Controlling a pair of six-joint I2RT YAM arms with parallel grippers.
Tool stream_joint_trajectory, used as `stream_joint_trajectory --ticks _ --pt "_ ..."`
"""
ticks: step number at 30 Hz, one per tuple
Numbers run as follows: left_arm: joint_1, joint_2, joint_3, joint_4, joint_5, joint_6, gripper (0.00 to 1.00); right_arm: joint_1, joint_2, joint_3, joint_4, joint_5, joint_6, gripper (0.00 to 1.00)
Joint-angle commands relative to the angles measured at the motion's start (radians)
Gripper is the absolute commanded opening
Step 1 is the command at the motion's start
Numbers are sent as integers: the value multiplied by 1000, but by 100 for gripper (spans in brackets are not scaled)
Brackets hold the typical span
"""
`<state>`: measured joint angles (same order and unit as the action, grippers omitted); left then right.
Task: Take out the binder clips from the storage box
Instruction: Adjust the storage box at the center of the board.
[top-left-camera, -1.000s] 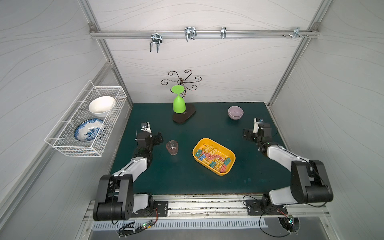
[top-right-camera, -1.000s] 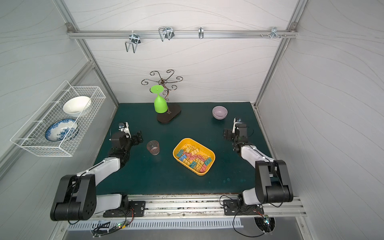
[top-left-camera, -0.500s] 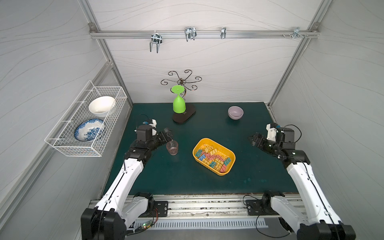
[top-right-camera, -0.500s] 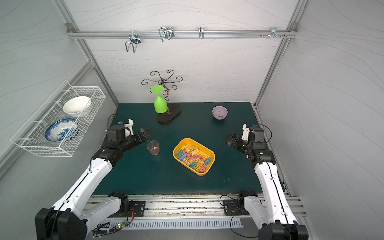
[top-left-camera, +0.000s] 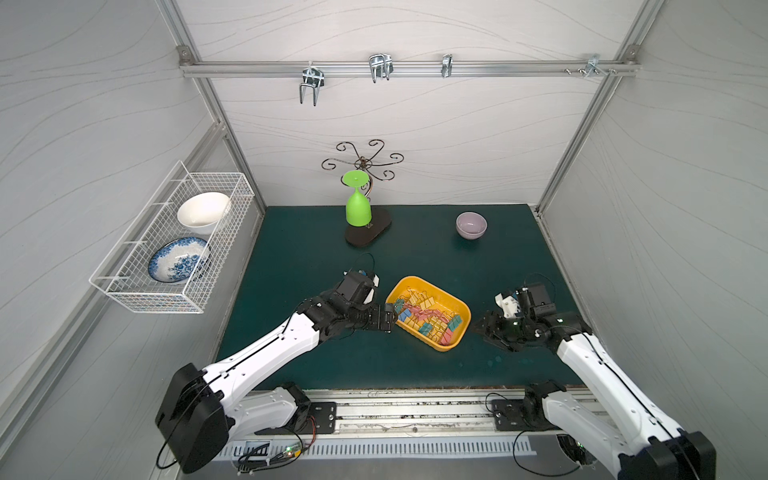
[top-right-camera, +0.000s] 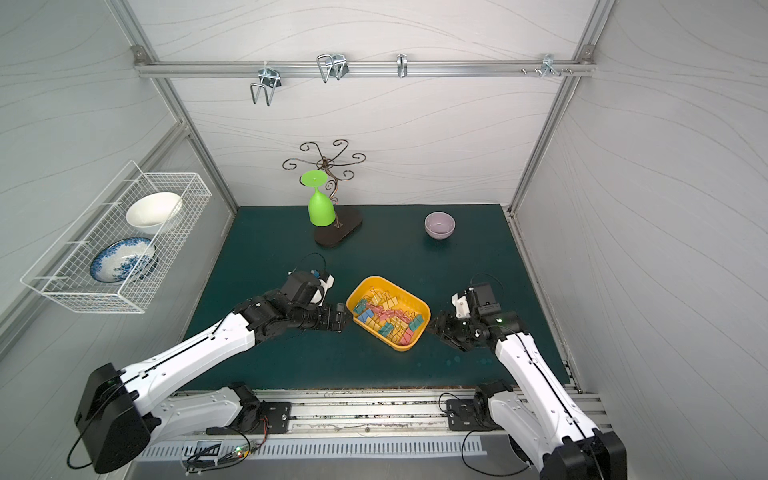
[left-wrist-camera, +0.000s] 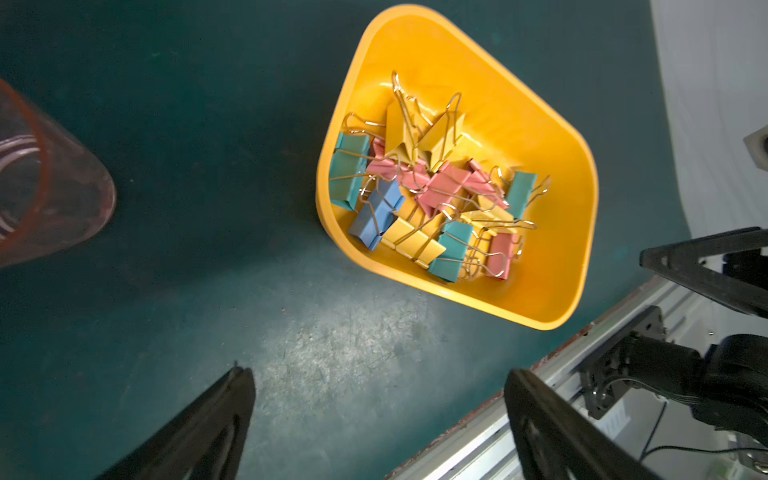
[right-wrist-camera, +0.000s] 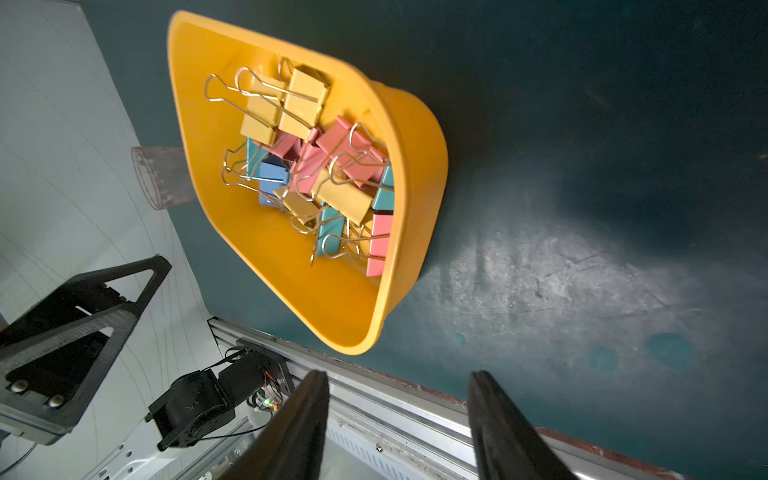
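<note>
The yellow-orange storage box sits mid-table, shown in both top views. Several pastel binder clips lie heaped inside it. My left gripper hovers just off the box's left end, open wide, with nothing between its fingers. Off the box's right end is my right gripper, its jaws apart at a narrower gap and empty. Neither gripper touches the box or a clip.
A clear pinkish glass cup stands left of the box, under my left wrist. A lilac bowl and a green goblet on a hook stand are at the back. A wire basket hangs on the left wall.
Both arms have swung in from the table's sides to the two ends of the box. The right jaws have narrowed; the left jaws stay wide.
</note>
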<state>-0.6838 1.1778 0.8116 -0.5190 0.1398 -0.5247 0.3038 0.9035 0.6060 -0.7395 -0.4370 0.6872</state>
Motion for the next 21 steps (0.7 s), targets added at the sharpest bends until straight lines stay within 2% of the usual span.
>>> stream_joint_trajectory --ticks 1,6,11,13,17,21 --pt "-8 27 64 -2 -38 39 98 39 71 -13 120 17 73 54" --pt "-7 53 84 4 -92 74 98 62 186 -15 228 25 98 51" --pt "-5 106 134 -8 -155 110 98 68 242 -6 262 90 89 48" --pt "-2 137 165 -20 -157 117 99 67 258 3 262 110 74 41" --pt "13 201 221 -40 -137 114 99 66 286 43 234 149 14 37" --pt "46 229 250 -51 -120 78 98 60 311 80 266 143 -53 23"
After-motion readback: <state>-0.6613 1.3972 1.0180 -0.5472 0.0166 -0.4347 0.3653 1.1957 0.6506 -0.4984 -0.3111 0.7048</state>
